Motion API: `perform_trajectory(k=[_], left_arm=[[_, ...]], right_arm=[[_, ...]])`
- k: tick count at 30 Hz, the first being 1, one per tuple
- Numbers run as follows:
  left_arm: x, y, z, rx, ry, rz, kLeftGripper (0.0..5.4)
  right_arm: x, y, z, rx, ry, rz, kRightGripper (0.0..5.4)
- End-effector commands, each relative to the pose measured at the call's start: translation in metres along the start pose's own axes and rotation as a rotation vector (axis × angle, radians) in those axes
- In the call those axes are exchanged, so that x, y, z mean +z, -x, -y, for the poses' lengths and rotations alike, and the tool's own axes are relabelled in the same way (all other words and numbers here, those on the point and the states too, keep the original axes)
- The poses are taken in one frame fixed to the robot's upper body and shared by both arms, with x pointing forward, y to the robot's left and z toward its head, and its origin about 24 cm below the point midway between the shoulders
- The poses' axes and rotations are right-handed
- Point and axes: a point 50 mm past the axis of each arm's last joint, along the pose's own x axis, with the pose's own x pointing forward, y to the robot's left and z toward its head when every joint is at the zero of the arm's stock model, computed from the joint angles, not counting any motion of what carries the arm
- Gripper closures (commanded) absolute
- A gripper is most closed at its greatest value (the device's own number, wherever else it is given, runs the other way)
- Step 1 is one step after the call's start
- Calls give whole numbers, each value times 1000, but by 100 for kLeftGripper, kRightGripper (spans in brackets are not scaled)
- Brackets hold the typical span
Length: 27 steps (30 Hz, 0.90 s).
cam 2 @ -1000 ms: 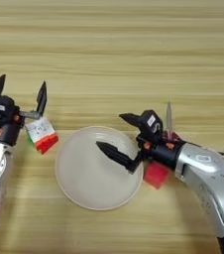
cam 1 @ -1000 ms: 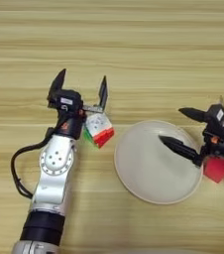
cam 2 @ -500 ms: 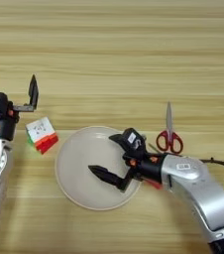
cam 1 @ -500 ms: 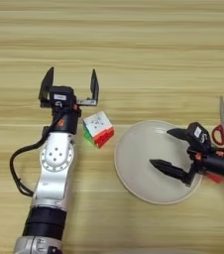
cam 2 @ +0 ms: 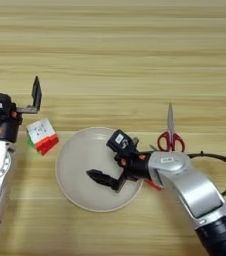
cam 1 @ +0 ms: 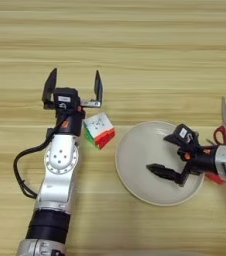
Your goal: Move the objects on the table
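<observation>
While the left gripper (cam 1: 74, 86) hangs just beyond the puzzle cube (cam 1: 99, 130) with its two black fingers spread wide and nothing between them, the cube sits on the table (cam 1: 135, 45) just beside the arm's wrist, near the left rim of the plate (cam 2: 70, 155) but not touching it. Over on the other side, the right gripper (cam 2: 111, 160) is out above the plate, jaws parted broadly, one finger low over the plate's middle and the other up near its far rim, and it carries nothing. The scissors (cam 2: 170, 135) lie flat on the wood right of the plate, blades pointing away from the robot, red handles near the right forearm. If the cube is the next pick, my read is that the left gripper needs to draw back toward the robot and drop so the fingers straddle two opposite faces squarely; the cube sits skewed to the fingers, so a wrist turn first would help. A corner pinch could spin it out against the plate.
</observation>
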Motion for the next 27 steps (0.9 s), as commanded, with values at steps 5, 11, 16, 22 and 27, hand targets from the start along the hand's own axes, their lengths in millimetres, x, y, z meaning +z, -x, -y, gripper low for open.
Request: perform_trajectory(k=[5, 11, 16, 22, 27], left_arm=[[3, 0, -2, 13, -11, 25, 1], [3, 0, -1, 11, -11, 22, 1], [2, 0, -1, 8, -11, 18, 1], [0, 0, -1, 6, -17, 13, 1], [-1, -1, -1, 5, -24, 9, 1]], right_arm=[[1, -12, 19, -117, 1, -32, 0], [-1, -16, 28, -203, 86, -54, 0], [2, -18, 37, -269, 138, -49, 0], [6, -21, 45, -341, 182, -20, 0], [7, -22, 47, -356, 185, 0, 0]])
